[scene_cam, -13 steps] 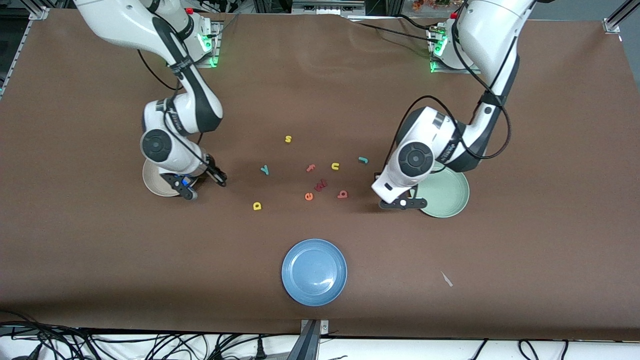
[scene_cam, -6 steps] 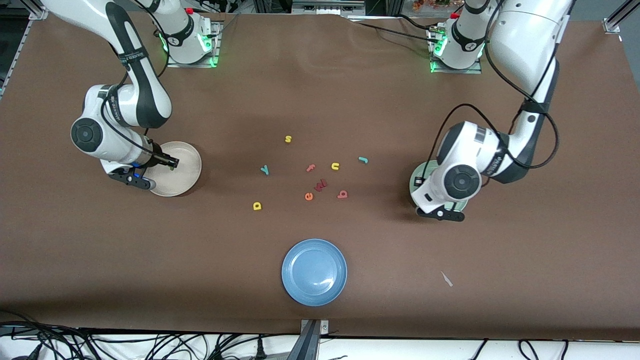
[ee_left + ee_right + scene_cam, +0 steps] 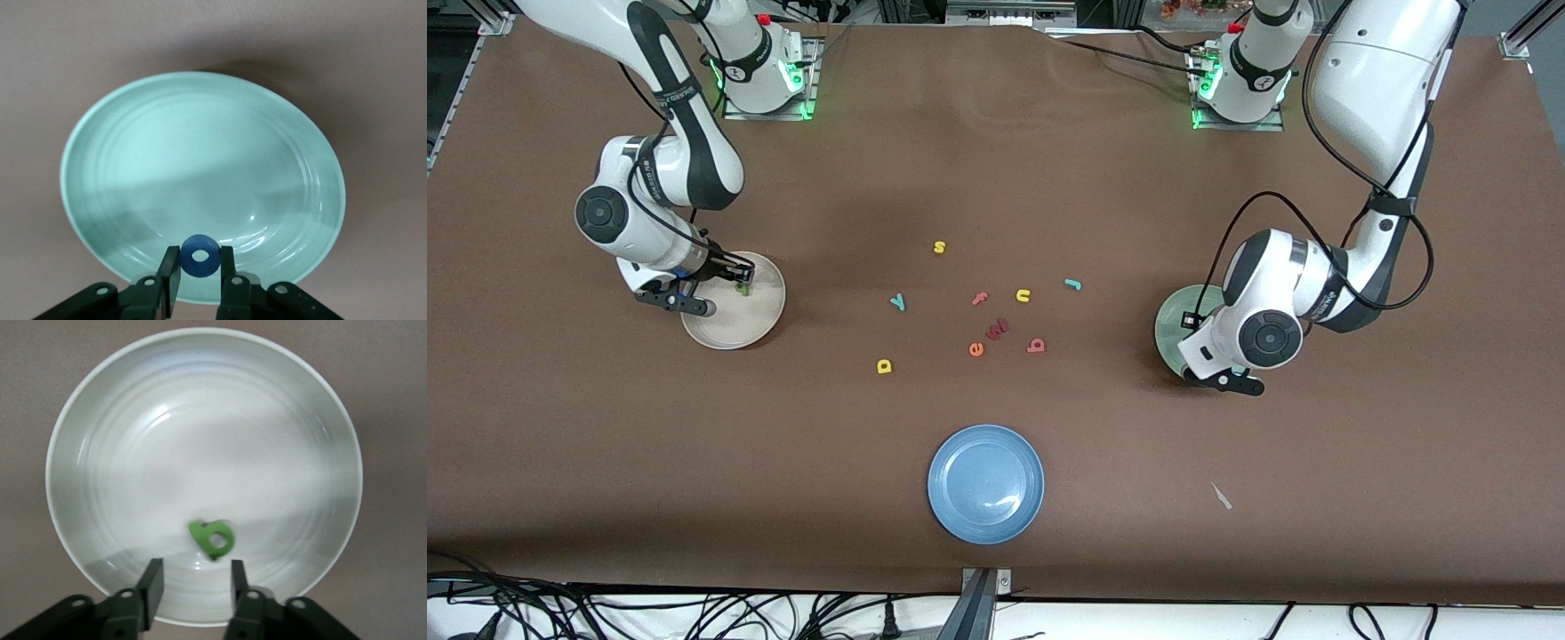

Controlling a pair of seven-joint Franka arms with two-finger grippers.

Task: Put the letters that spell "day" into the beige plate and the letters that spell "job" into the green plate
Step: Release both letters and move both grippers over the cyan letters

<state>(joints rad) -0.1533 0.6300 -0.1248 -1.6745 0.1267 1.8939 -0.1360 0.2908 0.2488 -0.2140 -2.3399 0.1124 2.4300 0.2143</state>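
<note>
Brown desk [image 3: 996, 160]: my left pincer [image 3: 200, 277] hangs over the green plate [image 3: 200, 147], clenched on the blue o [image 3: 199, 256]; my right pincer [image 3: 192, 583] is released, green a [image 3: 212, 539] in the beige plate [image 3: 200, 407].

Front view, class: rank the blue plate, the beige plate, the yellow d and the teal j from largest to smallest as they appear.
1. Blue plate.
2. Beige plate: a little smaller, and an arm covers part of it.
3. Yellow d.
4. Teal j, slightly slimmer, though both letters are tiny.
</note>
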